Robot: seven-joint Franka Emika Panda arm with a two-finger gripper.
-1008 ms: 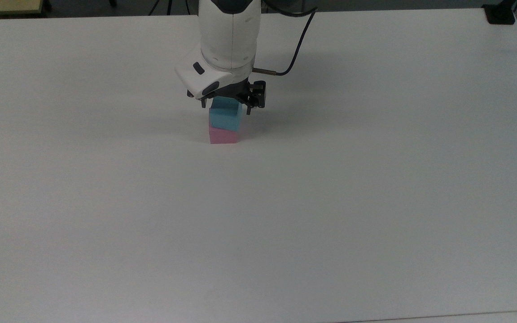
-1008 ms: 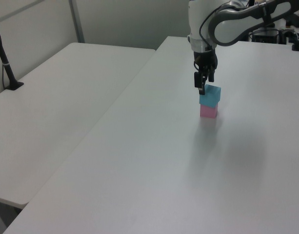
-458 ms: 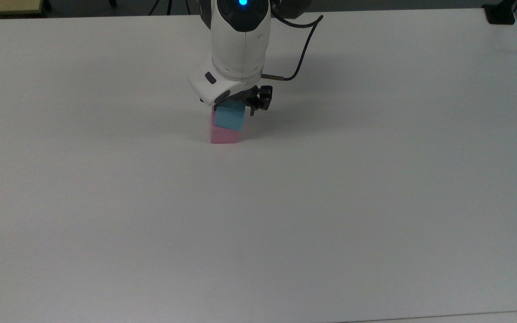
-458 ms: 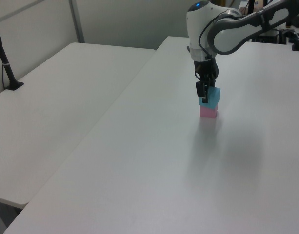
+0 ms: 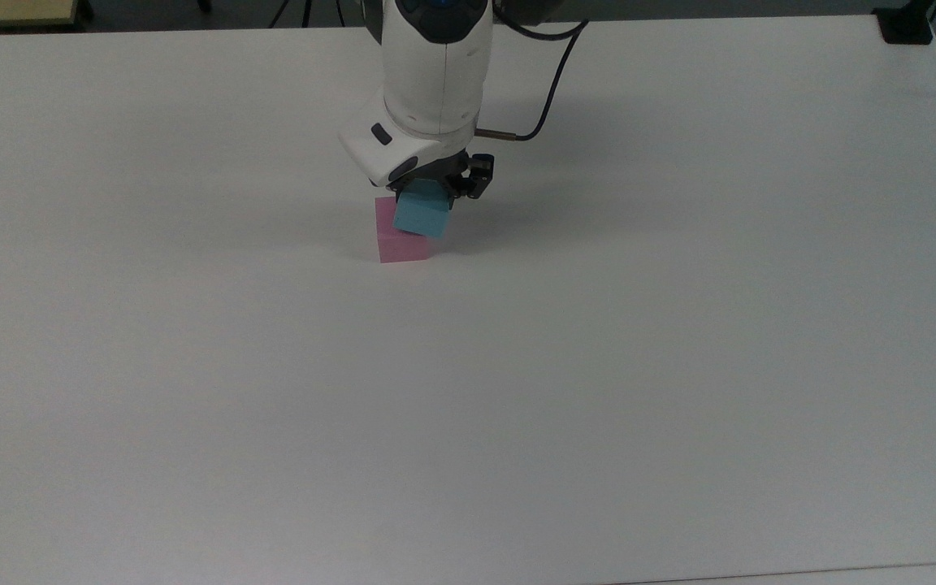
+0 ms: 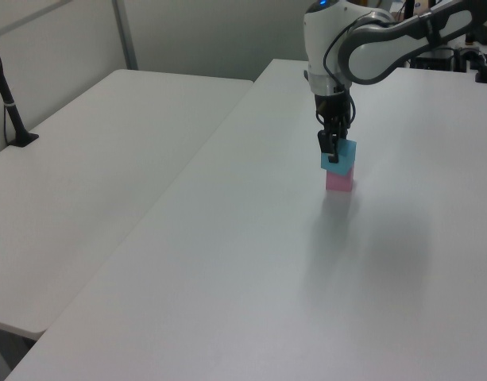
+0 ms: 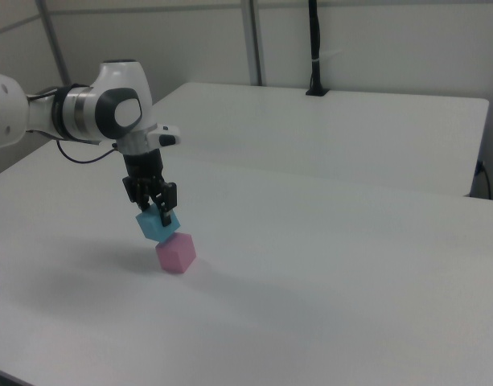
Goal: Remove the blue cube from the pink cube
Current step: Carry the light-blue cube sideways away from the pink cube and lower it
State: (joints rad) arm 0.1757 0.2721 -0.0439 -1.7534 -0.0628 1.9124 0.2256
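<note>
The pink cube [image 5: 400, 244] [image 6: 339, 181] [image 7: 176, 253] rests on the white table [image 5: 517, 366]. The blue cube [image 5: 422, 215] [image 6: 339, 155] [image 7: 154, 226] sits tilted on top of it, shifted toward the top view's right, and in the right view its lower corner touches the pink cube's top. My gripper [image 5: 429, 193] [image 6: 333, 151] [image 7: 160, 213] comes down from above and is shut on the blue cube, its black fingers pressed against two opposite faces.
A black cable [image 5: 545, 89] loops from the wrist over the table's far side. A second white table [image 6: 92, 175] adjoins on the left view's left, with a black pole [image 6: 9, 103] clamped to it. A black clamp [image 5: 907, 24] sits at the far right corner.
The gripper came down around the blue cube and shut on it, tilting it and shifting it toward the top view's right.
</note>
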